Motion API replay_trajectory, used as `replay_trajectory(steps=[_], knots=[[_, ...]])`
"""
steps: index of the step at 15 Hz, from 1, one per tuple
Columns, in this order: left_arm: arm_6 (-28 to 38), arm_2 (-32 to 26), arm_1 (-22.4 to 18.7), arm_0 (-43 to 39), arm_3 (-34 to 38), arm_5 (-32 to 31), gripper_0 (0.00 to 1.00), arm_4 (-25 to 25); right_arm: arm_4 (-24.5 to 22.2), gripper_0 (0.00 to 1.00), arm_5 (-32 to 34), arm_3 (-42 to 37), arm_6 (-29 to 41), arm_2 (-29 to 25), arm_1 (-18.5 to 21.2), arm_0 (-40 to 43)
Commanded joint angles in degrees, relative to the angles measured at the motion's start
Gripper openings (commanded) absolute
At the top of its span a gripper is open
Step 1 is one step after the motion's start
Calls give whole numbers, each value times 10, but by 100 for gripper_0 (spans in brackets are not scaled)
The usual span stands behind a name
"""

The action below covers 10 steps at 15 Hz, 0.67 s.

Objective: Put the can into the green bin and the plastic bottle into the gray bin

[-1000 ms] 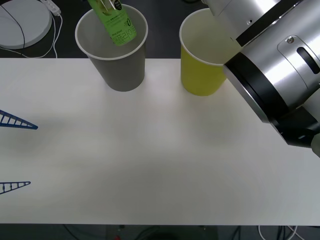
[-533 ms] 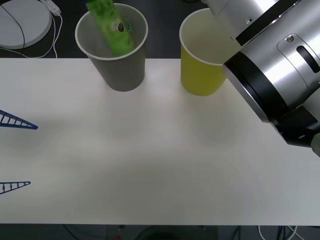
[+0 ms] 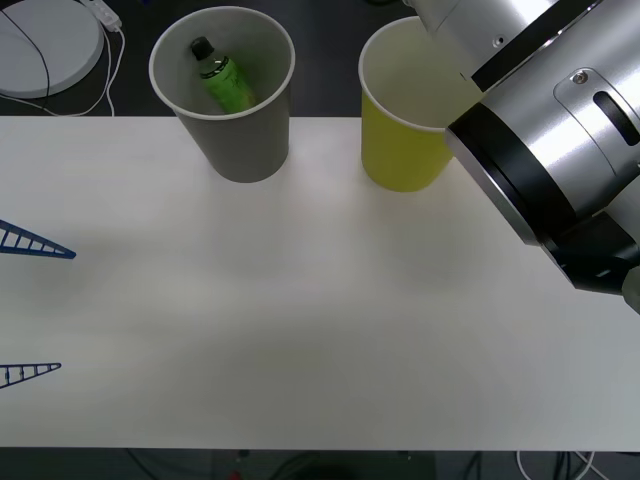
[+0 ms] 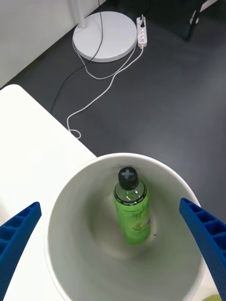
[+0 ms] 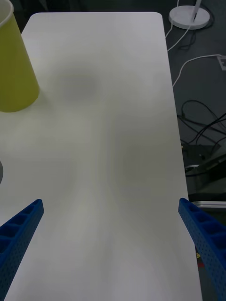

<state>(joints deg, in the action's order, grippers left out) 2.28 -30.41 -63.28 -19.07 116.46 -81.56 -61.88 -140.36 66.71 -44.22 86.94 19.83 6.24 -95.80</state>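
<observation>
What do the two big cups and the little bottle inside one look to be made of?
The gray bin and green bin look like matte paper: thin rolled white rims, pale unprinted insides. The plastic bottle seems clear glossy plastic, since a clear neck shows beneath a black cap.

Lab-like room: white table, floor cables, lamp base.

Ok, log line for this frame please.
plastic bottle: inside gray bin | right hand: open above gray bin | left hand: open, idle over table | green bin: upright
</observation>
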Motion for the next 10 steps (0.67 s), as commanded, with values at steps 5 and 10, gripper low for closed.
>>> replay_trajectory(steps=[5,10], knots=[[0,0,0,0,0,0,100,0,57,100,6,-8,-72,-18,26,11],[0,0,0,0,0,0,100,0,59,100,66,-126,-97,-36,53,66]])
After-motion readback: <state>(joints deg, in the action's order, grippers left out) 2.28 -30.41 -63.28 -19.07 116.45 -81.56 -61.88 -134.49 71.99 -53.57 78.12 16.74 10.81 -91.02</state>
